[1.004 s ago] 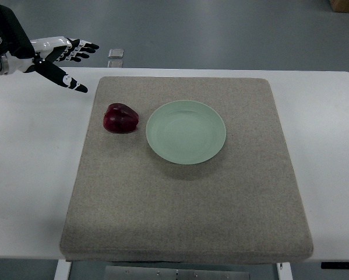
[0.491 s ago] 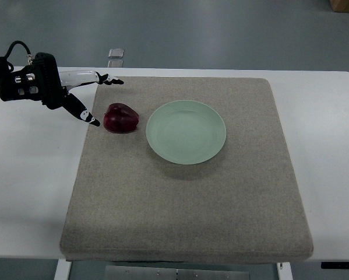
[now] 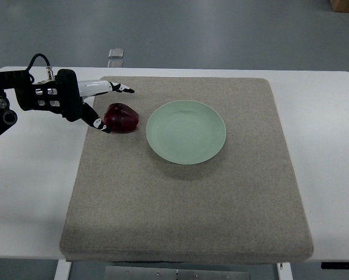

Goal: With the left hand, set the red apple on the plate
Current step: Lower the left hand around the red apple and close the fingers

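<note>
The dark red apple (image 3: 122, 118) lies on the grey fabric mat (image 3: 186, 192), just left of the pale green round plate (image 3: 186, 132). The left hand (image 3: 98, 105) is spread around it, not clamped. If closed off-centre, the apple could be rolled away.

apples (image 3: 121, 118): 1 | plates (image 3: 186, 132): 1 | mats (image 3: 186, 198): 1 | tables (image 3: 28, 186): 1 | robot hands (image 3: 98, 105): 1

White table (image 3: 325, 116); grey mat (image 3: 186, 192) lying on it.

Bright, even light; sharp focus.
</note>
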Available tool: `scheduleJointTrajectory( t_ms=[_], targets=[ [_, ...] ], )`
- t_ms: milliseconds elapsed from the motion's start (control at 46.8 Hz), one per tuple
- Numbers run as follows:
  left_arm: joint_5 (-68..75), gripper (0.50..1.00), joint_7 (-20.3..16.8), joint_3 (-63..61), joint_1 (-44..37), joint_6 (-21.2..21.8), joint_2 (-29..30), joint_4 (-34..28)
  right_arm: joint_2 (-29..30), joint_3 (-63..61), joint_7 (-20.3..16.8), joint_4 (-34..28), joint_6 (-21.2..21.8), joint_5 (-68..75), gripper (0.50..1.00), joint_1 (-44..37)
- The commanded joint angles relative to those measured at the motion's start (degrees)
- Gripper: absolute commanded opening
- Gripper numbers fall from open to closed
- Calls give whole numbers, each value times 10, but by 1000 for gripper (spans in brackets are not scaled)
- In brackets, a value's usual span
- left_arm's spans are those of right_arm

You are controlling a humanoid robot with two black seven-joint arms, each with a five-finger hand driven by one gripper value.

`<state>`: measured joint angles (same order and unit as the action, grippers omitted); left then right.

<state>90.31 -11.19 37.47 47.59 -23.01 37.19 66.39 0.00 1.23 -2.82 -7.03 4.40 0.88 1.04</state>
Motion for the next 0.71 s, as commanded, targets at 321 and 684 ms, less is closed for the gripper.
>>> scheduleJointTrajectory(
  t_ms=[321,684],
  targets=[
    [47,971,0,-13,0,1,-18,-16,0,0,-1,0,0,0,930,0],
    [55,662,0,-13,-7,0,-22,-17,0,0,-1,0,0,0,928,0]
  ],
)
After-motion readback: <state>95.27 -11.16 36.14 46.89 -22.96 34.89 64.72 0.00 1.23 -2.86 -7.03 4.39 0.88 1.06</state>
